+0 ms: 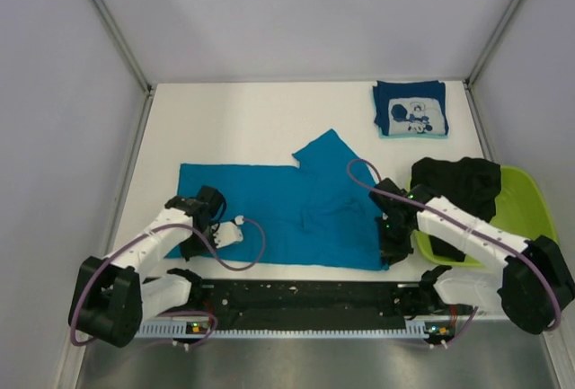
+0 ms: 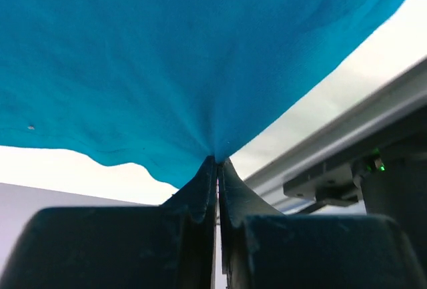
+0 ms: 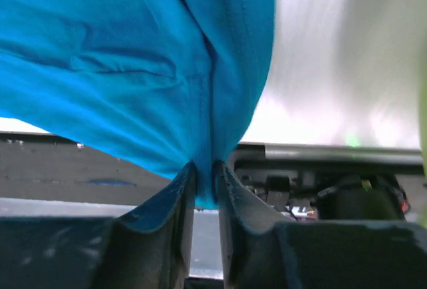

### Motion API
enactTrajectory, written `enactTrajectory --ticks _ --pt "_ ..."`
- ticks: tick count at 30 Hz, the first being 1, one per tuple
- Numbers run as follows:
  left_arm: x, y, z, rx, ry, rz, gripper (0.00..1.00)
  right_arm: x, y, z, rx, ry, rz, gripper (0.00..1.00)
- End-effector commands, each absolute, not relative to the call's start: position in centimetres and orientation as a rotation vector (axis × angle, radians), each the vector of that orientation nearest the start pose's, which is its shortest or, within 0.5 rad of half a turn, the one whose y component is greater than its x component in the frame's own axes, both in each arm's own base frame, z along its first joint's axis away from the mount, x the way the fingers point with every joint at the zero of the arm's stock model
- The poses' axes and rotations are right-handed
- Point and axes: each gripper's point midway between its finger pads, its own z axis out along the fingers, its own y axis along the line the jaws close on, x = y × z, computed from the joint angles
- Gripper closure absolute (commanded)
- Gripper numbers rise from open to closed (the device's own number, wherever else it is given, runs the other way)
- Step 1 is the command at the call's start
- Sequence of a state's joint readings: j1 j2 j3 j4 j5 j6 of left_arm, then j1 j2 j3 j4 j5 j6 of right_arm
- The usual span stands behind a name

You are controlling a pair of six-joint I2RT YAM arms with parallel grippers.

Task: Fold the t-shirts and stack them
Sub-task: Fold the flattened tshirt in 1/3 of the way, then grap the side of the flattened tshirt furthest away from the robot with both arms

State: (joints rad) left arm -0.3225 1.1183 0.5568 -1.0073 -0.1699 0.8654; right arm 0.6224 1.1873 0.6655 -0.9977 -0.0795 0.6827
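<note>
A teal-blue t-shirt lies spread across the middle of the table. My left gripper is shut on its near-left hem, and the left wrist view shows the cloth pinched at the fingertips. My right gripper is shut on the near-right hem, with a fold of teal cloth squeezed between its jaws. A folded navy t-shirt with a white cartoon print lies at the back right. A black t-shirt is heaped in the basin.
A lime-green plastic basin stands at the right edge, close to my right arm. A black rail runs along the table's near edge between the arm bases. White walls with metal posts enclose the table on three sides.
</note>
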Motion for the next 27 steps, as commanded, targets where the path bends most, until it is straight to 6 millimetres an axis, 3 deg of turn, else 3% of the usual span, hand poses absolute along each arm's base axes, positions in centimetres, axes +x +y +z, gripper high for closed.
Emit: enactTrajectory --ticks 1,3,4,6,9,10,12,14,15,16,17,20,24,27 --pt "11.0 3.5 4.6 1.843 2.723 0.297 0.87 8.1 10.3 9.0 0.080 3.136 0.094 0.73" --pt "11.3 3.8 5.3 1.860 2.729 0.320 0.42 9.0 10.6 11.3 0.034 3.092 0.118 0.60" --pt "11.6 3.5 6.0 1.865 2.727 0.307 0.08 10.0 11.4 12.8 -0.020 3.052 0.171 0.51" --pt "13.7 2.2 7.9 1.813 2.677 0.269 0.01 13.3 12.7 15.8 -0.138 2.932 0.210 0.36" --pt "20.7 -1.1 12.6 1.546 2.534 0.212 0.01 21.5 14.7 20.7 -0.253 2.648 0.159 0.25" --pt "24.2 -2.1 14.5 1.413 2.463 0.204 0.01 24.5 15.6 21.7 -0.301 2.568 0.151 0.24" --pt "29.0 -3.2 17.4 1.203 2.401 0.113 0.04 30.6 17.0 23.6 -0.298 2.434 0.185 0.24" --pt "32.6 -2.4 18.1 1.038 2.430 0.083 0.09 36.2 17.5 24.3 -0.270 2.351 0.212 0.28" --pt "34.2 -1.7 17.9 0.952 2.462 0.074 0.14 39.0 18.0 23.2 -0.268 2.343 0.203 0.30" --pt "35.7 -0.6 17.7 0.868 2.481 0.077 0.17 41.7 18.3 23.4 -0.267 2.308 0.201 0.32" --pt "37.1 0.4 17.1 0.779 2.507 0.077 0.18 44.0 18.7 23.4 -0.266 2.285 0.194 0.33" --pt "40.1 4.7 15.1 0.526 2.562 0.120 0.16 49.7 20.1 20.4 -0.309 2.297 0.153 0.33" --pt "41.6 7.6 11.6 0.409 2.627 0.091 0.12 54.4 22.0 13.6 -0.350 2.366 0.167 0.34" --pt "42.2 9.0 9.0 0.334 2.669 0.041 0.10 56.1 22.0 8.7 -0.352 2.430 0.158 0.34"
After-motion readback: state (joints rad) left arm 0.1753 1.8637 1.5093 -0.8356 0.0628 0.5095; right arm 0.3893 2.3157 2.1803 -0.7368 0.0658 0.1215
